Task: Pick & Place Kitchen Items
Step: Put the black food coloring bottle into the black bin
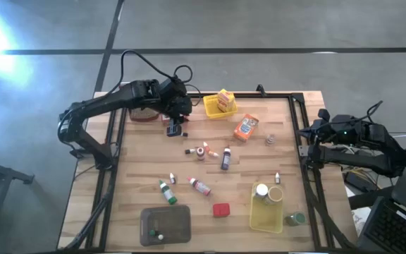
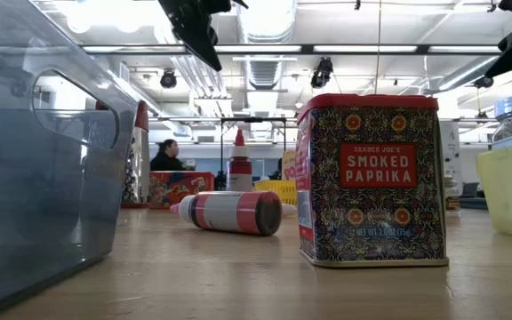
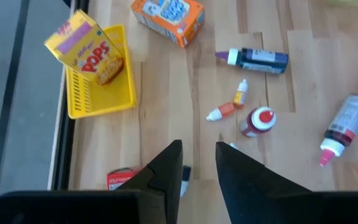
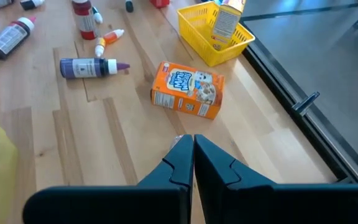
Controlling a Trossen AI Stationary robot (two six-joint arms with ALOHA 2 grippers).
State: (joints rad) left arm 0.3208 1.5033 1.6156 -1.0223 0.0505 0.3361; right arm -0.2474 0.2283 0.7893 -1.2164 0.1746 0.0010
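Wooden planks make up the worktop, framed by dark rails, and the orange box lying near its middle-back serves as the landmark here. Largest of the containers, a grey tray sits far to the front-left of that box, and a yellow bin holding two jars stands well in front of it, slightly right. A flat yellow basket lies just behind-left of the orange box, with a yellow Pops box resting in it. The left end effector hangs over the worktop to the left of the orange box, its fingers slightly parted and grasping nothing that can be seen; a small red-labelled item lies just beneath it. The right end effector is clenched empty, hovering right of the orange box near the worktop's right rail. A purple bottle lies in front-left of the box, with a red-capped jar and two tiny orange-banded bottles just left of it. Farther front-left lie a pink-banded bottle and a green-capped bottle. A red paprika tin sits front-left too, between tray and bin.
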